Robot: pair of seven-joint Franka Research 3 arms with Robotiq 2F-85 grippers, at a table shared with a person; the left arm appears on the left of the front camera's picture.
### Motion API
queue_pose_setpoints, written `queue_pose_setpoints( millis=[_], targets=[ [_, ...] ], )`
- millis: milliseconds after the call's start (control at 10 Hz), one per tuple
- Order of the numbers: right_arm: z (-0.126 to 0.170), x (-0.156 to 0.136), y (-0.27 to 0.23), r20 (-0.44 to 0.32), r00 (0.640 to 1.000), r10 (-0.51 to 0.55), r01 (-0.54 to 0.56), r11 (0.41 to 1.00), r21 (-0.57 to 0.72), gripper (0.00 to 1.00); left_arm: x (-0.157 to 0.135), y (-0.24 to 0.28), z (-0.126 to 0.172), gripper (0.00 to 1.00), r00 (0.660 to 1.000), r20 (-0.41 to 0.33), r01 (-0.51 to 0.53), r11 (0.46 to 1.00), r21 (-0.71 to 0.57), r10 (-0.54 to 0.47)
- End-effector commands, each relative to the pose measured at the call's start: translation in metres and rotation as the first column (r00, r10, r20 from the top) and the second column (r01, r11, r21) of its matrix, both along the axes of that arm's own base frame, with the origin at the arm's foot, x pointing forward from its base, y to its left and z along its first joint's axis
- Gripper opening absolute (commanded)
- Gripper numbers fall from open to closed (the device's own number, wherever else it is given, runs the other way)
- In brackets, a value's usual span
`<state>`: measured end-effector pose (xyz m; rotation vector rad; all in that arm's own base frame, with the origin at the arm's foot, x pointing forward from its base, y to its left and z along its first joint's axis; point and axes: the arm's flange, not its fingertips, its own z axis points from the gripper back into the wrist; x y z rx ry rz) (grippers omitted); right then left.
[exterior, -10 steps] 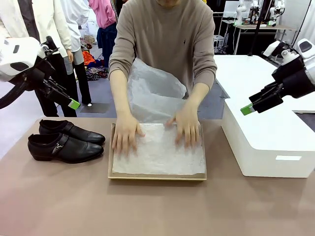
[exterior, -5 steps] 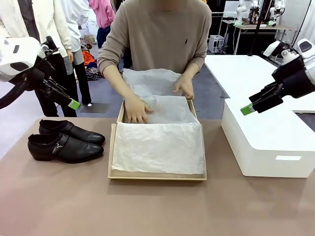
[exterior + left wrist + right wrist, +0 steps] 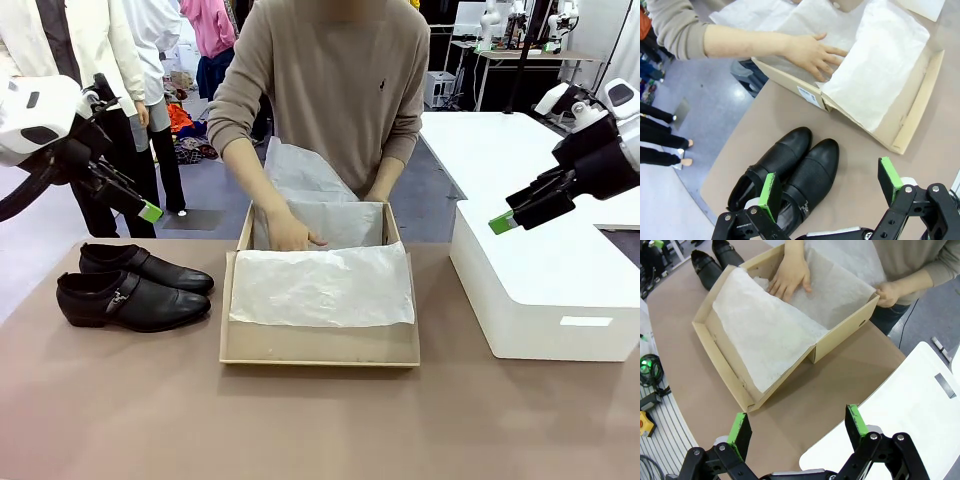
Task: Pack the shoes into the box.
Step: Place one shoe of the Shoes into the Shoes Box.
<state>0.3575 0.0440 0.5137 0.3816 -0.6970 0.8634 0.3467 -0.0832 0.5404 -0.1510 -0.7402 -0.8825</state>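
Two black shoes [image 3: 130, 300] lie side by side on the counter [image 3: 300, 425], left of one open box [image 3: 320, 347]. A person's hand [image 3: 290, 233] presses its tissue paper [image 3: 320, 285]. The left gripper [image 3: 829, 181] and right gripper [image 3: 796, 425] hang above with jaws wide apart, both empty.

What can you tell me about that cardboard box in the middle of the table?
The tan cardboard shoebox sits open on the brown table, its hinged flap lid folded flat toward the robot. Crinkled white tissue paper lines the tray and drapes over the lid. A small white label marks one end wall. A person's hand presses the tissue inside; the other hand grips a far corner.
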Motion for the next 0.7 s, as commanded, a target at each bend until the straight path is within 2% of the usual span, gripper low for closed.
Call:
queue_pose_setpoints(
  millis=[0, 300, 600],
  targets=[
    [-0.001, 0.003, -0.002, 0.016, 1.000, 0.024, -0.024, 1.000, 0.011, 1.00, 0.000, 0.000, 0.000, 1.00, 1.000, 0.001, 0.001, 1.000, -0.002, -0.001],
    [-0.001, 0.003, -0.002, 0.016, 1.000, 0.024, -0.024, 1.000, 0.011, 1.00, 0.000, 0.000, 0.000, 1.00, 1.000, 0.000, 0.000, 1.000, 0.000, 0.000],
    [-0.001, 0.003, -0.002, 0.016, 1.000, 0.024, -0.024, 1.000, 0.011, 1.00, 0.025, 0.013, 0.023, 1.00, 0.991, -0.037, 0.131, 0.982, 0.139, -0.127]
  ],
)
